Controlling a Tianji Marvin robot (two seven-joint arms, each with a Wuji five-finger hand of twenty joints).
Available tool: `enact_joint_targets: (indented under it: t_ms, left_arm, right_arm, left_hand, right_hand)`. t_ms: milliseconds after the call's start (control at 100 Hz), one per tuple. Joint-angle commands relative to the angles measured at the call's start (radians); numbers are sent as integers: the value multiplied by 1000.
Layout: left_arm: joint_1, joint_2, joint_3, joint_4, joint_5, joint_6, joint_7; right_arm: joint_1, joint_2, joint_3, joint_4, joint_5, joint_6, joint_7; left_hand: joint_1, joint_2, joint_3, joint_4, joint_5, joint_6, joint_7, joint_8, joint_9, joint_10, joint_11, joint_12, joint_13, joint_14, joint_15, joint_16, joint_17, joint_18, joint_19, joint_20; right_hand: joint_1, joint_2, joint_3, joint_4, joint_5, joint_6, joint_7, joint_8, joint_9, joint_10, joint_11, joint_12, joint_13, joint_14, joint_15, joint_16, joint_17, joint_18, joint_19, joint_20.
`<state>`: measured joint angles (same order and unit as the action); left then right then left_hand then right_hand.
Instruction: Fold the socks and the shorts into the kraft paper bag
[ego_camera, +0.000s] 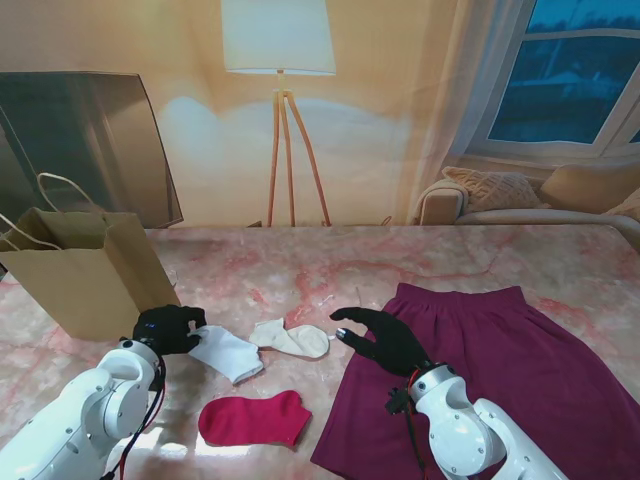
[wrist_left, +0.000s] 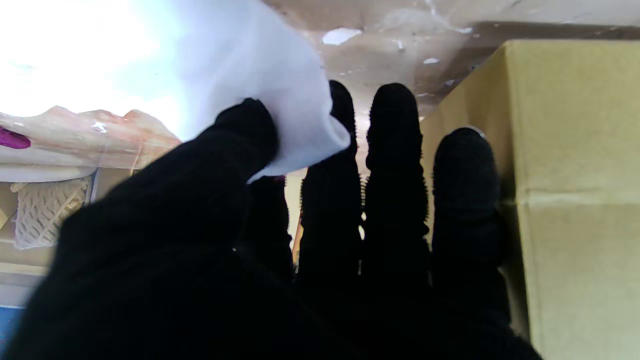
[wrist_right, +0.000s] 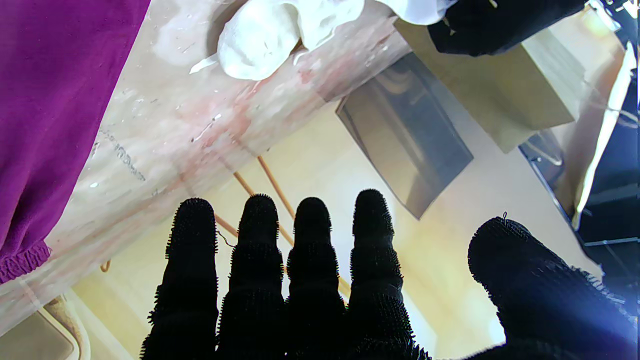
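The bag (ego_camera: 85, 275) stands open at the far left of the worktop (ego_camera: 400, 265). Just right of it, the left hand (ego_camera: 168, 328) pinches one end of a white sock (ego_camera: 226, 352) between thumb and fingers (wrist_left: 395, 130), the cloth draping over the thumb in the wrist view while the rest trails on the worktop. A second white sock (ego_camera: 292, 338) lies beside it, and a red sock (ego_camera: 254, 419) nearer to me. All look light, limp and easy to bunch, so a pinch at the cuff or toe should serve. The right hand (ego_camera: 385, 338) hovers with fingers spread, holding nothing, over the left edge of the purple shorts (ego_camera: 500, 370). These are soft and floppy; their waistband seems the surest hold.
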<state>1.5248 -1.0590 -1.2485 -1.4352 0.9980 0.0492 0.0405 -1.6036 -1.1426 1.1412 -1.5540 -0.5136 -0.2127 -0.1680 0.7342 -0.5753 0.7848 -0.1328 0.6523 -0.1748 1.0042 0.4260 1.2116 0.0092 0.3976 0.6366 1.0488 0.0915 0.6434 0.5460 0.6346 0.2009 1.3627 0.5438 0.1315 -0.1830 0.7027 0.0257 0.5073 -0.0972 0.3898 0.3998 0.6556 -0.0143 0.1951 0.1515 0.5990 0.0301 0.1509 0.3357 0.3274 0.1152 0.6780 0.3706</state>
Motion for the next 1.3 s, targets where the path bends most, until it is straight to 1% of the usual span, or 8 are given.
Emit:
enact_joint_targets:
  t_ms: [0,210,340,360,610,900,1140,1290]
  left_arm:
    - [6,3,-3,-16,5,-7,-13]
    - [15,1,-10,-28,24,-11,19]
    - [17,-1,-11,-33,25,-21,35]
    - [17,-1,-11,-35,26,-21,36]
    - [45,-7,-32,-81,34,-5,67]
    - [82,-2,-77,-163,112,5,51]
    - [79,5,-74,-171,162,11,33]
    - [70,8,-59,-169,179,19,24]
  right_arm:
    - [-2,1,-4,2,0,-6,1]
    - [-1,0,-5,5,3,-11,-2]
    - [-4,0,-2,3,1,-10,-3]
    - [-4,0,-1,2,0,-10,-3]
    - [-10,2,6,-6,-5,-12,-2]
    - [-26,2,14,-28,-7,-6,-1]
    - [-35,3,18,-35,-5,-5,3]
    - [-41,5,22,-39,-4,-4,9]
  left_hand:
    - [-8,-23,32,-60,47,-30,22,-20,32,-20,26,33,23,-13,44,27,5,26,52,-9]
    - [10,17,4,-62,93,-48,-17,-81,22,-25,64,98,1,-10,77,66,-26,41,40,-8]
    - [15,18,3,-61,102,-43,-26,-90,20,-23,61,104,-4,-11,77,71,-31,41,37,-6]
    - [14,19,2,-61,110,-43,-31,-95,22,-23,66,111,-5,1,85,77,-31,42,37,-5]
    - [1,20,-14,-58,128,-38,-34,-100,21,-29,144,203,-10,-2,160,144,-38,51,31,3]
    - [-23,-3,0,-55,161,-19,-37,-117,45,-27,172,213,10,-8,192,173,-25,51,37,4]
    - [-14,1,-18,-52,200,-21,-57,-146,53,-26,189,212,14,-4,206,192,-28,55,34,4]
    - [-15,-19,-29,-55,216,7,-63,-156,65,-28,196,209,29,-8,216,198,-14,56,39,5]
  right_hand:
    - [9,18,0,-40,-10,-16,14,11,4,-5,12,12,19,1,4,14,-4,9,20,38]
    - [9,18,-1,-40,-10,-19,14,11,3,-5,13,12,19,3,4,15,-4,10,21,41]
    - [9,18,-1,-40,-11,-19,14,12,3,-5,14,13,20,5,6,16,-4,11,22,43]
    - [9,18,-1,-40,-8,-18,15,12,2,-5,14,13,21,4,7,17,-3,10,23,44]
    - [9,18,-1,-39,-10,-20,15,12,2,-4,15,13,20,6,6,18,-3,11,23,46]
    - [9,19,-2,-40,-9,-22,15,13,1,-4,15,13,22,6,7,19,-2,10,22,48]
    - [9,19,-3,-40,-8,-20,15,13,-1,-4,13,12,21,5,6,19,-2,9,21,49]
    - [10,20,-4,-40,-10,-22,14,12,-2,-4,13,12,21,7,6,19,-3,9,21,50]
